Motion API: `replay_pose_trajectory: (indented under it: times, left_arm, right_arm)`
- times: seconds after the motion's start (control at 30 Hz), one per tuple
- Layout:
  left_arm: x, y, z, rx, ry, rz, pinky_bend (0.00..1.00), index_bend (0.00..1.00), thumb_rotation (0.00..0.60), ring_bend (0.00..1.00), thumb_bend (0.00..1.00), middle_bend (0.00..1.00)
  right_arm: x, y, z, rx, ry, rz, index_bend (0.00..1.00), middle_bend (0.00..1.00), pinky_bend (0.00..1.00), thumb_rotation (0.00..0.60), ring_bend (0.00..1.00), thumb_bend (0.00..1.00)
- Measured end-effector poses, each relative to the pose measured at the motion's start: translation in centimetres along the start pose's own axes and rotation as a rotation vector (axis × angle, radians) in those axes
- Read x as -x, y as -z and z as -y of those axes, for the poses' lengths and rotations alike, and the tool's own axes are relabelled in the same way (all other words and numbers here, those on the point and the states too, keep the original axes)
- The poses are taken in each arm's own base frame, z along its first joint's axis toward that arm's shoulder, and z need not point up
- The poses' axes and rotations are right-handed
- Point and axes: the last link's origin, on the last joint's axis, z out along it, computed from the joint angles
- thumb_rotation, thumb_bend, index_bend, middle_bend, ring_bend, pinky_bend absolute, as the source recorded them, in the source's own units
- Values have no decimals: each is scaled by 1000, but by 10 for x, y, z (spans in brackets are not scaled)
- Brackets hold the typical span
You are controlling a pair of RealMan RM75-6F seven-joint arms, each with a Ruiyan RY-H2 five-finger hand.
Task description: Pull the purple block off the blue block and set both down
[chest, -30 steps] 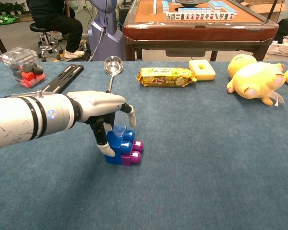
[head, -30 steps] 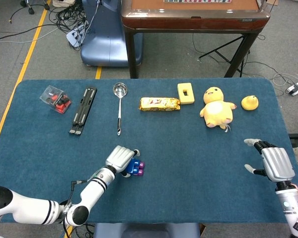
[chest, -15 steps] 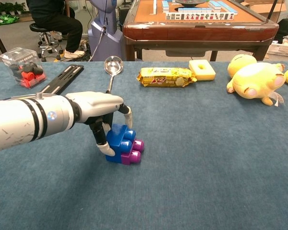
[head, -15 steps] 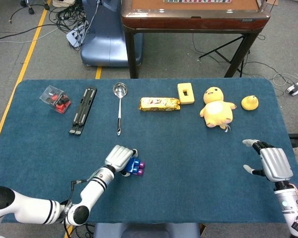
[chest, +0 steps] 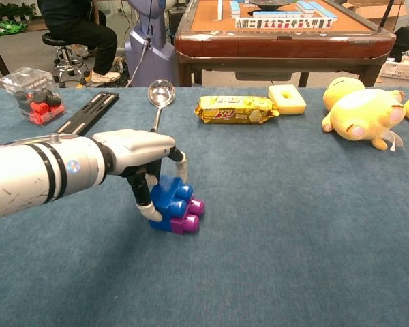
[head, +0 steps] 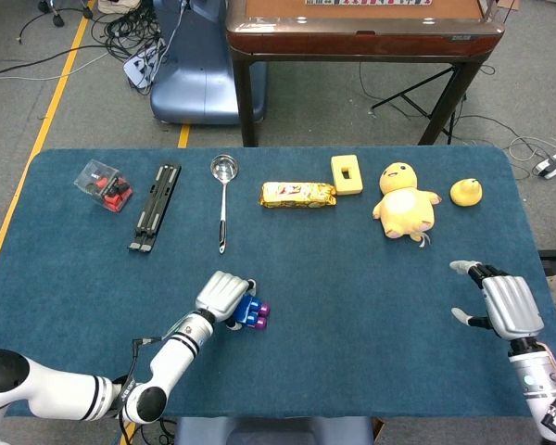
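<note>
A blue block (chest: 168,198) sits on the blue cloth near the front, with a purple block (chest: 188,219) still joined to its lower right side; the same blue block (head: 246,310) and purple block (head: 259,317) show in the head view. My left hand (chest: 142,155) comes down over them, and its fingers (chest: 147,197) grip the blue block from the left and the back. My right hand (head: 506,304) hovers near the table's right edge with fingers spread and nothing in it. The chest view does not show it.
Along the far side lie a box of red pieces (head: 103,183), a black bar (head: 155,206), a ladle (head: 222,191), a snack pack (head: 297,194), a yellow foam piece (head: 347,173), a plush chick (head: 405,201) and a small yellow toy (head: 466,191). A wooden table (head: 361,32) stands behind.
The left hand has tilted the joined blocks very slightly; the right hand has drifted a little to the left and down. The blocks remain joined.
</note>
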Motion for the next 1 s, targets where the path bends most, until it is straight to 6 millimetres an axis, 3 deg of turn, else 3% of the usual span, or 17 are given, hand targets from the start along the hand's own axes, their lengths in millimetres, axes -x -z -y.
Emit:
replay_pose_trajectory:
  times: [0.5, 0.77, 0.9, 1.0]
  left_arm:
    - [-2, 3, 2, -4, 10, -13, 1000, 635, 600, 999, 0, 1000]
    - [-10, 14, 6, 1, 40, -52, 1000, 661, 600, 1000, 0, 1000]
    - [-17, 22, 10, -9, 81, -74, 1000, 663, 600, 1000, 0, 1000]
    - [-23, 29, 14, -23, 136, -98, 1000, 666, 600, 1000, 0, 1000]
  right_arm:
    - [3, -2, 1, -7, -8, 4, 293, 364, 525, 600, 368, 24]
    - [1, -6, 6, -23, -17, -8, 293, 374, 530, 600, 368, 25]
    - [-2, -10, 14, -47, -46, -24, 293, 397, 604, 600, 379, 24]
    - [-5, -15, 24, -78, -71, -40, 293, 459, 723, 600, 472, 25]
